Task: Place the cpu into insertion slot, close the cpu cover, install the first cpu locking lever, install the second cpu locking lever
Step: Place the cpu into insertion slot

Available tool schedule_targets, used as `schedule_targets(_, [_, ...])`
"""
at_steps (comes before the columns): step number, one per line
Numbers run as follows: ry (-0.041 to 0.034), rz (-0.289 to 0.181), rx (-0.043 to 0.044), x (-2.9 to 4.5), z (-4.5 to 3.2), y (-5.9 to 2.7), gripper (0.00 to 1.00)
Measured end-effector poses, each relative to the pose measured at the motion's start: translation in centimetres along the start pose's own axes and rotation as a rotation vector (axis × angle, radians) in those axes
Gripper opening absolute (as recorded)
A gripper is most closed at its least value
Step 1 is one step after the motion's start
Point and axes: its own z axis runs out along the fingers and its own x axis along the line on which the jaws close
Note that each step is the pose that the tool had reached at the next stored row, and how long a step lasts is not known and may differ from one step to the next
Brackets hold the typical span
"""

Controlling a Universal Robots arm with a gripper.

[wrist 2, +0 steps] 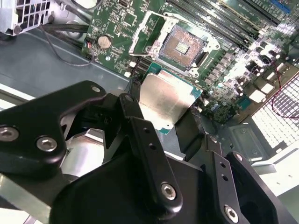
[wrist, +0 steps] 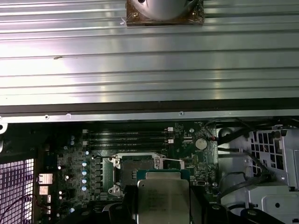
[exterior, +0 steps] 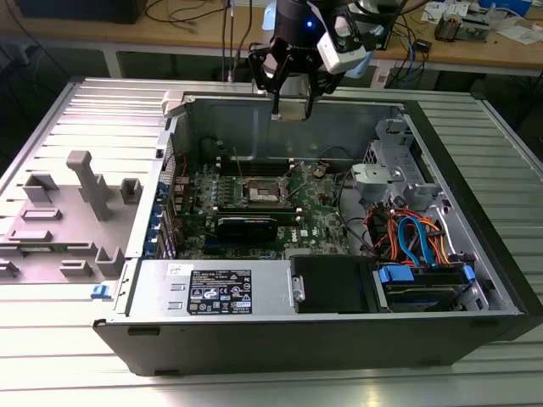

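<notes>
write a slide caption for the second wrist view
End effector grips the cpu short of the empty insertion slot on the motherboard.

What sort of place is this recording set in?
Probably a robotics lab or electronics workshop: an open computer case sits on a ribbed metal table, wooden benches strewn with cables stand behind, and the gripper holds the cpu.
</notes>
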Motion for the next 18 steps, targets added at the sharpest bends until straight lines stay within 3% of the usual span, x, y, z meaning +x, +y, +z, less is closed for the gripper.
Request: schedule_targets(18, [-0.0007,0.008,-0.0002,-0.01,0.01,-0.25,0.54])
